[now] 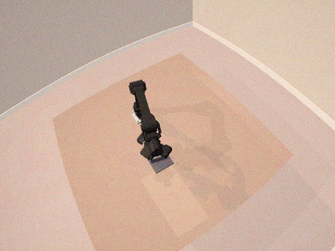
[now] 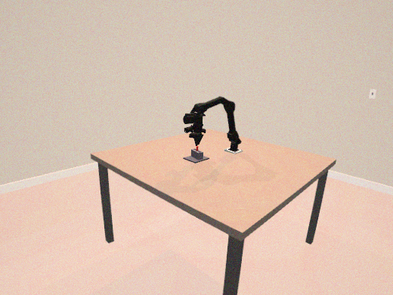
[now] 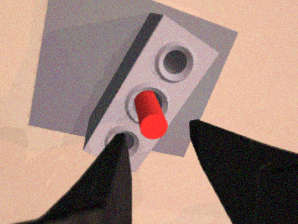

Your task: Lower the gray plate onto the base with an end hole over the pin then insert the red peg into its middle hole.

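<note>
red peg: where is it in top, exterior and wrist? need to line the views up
Top: not visible, hidden under the arm's tool.
Exterior: a tiny red sliver just below the tool, above the gray plate.
Wrist: centre frame, red peg standing in the plate's middle hole, free between the open fingers.
Shared landmark: the dark square base.
</note>
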### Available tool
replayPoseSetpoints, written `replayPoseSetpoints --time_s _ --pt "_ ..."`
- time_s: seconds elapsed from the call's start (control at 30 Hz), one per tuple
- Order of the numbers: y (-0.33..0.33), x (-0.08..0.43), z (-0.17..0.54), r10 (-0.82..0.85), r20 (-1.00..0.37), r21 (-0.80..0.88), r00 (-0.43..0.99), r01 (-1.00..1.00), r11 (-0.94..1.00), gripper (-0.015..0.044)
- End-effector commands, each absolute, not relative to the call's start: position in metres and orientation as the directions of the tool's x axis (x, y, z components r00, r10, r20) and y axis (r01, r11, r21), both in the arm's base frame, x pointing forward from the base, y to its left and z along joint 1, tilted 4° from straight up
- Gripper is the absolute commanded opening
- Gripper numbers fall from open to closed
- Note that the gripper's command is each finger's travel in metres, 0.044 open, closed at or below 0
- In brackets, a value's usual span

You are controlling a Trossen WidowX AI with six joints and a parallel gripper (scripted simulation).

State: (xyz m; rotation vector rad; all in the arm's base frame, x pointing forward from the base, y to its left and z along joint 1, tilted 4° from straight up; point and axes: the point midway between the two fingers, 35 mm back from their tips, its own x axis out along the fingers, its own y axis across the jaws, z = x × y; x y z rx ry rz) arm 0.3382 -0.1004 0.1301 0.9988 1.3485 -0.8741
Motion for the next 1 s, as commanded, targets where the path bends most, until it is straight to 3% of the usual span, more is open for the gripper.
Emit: replayPoseSetpoints --time_s 0.0,0.97 --pt "-0.101 0.338 0.132 0.059 -0.997 0.069 0.051 0.933 0.352 0.015" --pt "-0.106 0.332 0.147 0.061 -0.997 0.069 0.051 0.933 0.352 0.015"
